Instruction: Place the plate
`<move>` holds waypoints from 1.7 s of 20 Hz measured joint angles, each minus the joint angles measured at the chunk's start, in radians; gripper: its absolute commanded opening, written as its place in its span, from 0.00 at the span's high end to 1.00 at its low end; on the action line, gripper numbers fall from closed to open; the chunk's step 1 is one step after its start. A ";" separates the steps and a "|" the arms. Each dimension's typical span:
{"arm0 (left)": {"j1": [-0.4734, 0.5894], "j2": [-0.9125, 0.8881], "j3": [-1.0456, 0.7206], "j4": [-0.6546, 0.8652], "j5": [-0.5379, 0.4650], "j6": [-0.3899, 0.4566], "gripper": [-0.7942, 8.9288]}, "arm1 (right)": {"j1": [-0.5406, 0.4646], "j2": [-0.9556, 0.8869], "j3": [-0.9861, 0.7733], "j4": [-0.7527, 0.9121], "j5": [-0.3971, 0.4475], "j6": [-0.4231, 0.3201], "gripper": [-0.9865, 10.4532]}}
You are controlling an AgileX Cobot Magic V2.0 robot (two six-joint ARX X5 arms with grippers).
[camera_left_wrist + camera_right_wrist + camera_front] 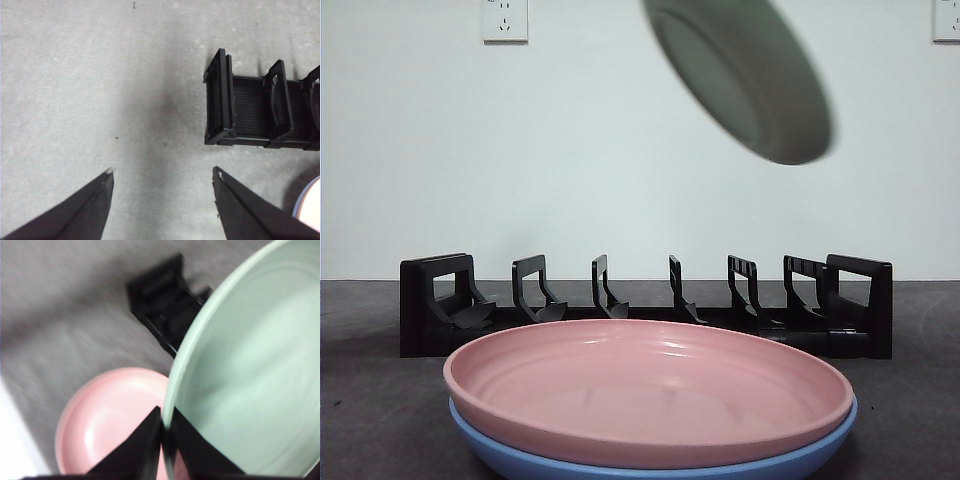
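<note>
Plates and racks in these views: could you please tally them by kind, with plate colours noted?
Plates: 3 — green plate held by the right gripper, pink plate, blue plate
Racks: 1 — rack
Total: 4

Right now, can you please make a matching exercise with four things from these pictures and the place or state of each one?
Things:
1. green plate
2. pink plate
3. blue plate
4. left gripper

Places or states:
A. at the bottom of the stack, on the table
B. held in the air by the right gripper, tilted, above the black rack
C. open, holding nothing, over bare table
D. lying on top of another plate

Pairs: 1-B, 2-D, 3-A, 4-C
</note>
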 measured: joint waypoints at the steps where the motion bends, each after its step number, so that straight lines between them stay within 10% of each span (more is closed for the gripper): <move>1: 0.000 0.000 0.000 0.000 0.000 0.000 0.60 | 0.015 -0.045 -0.039 0.000 0.047 -0.013 0.90; 7: 0.000 0.003 0.000 0.000 0.000 -0.019 0.60 | 0.164 -0.133 -0.119 -0.117 0.211 -0.128 0.90; 34: 0.000 0.013 0.000 0.000 0.000 -0.023 0.60 | 0.360 0.372 -0.126 -0.064 0.040 -0.109 0.90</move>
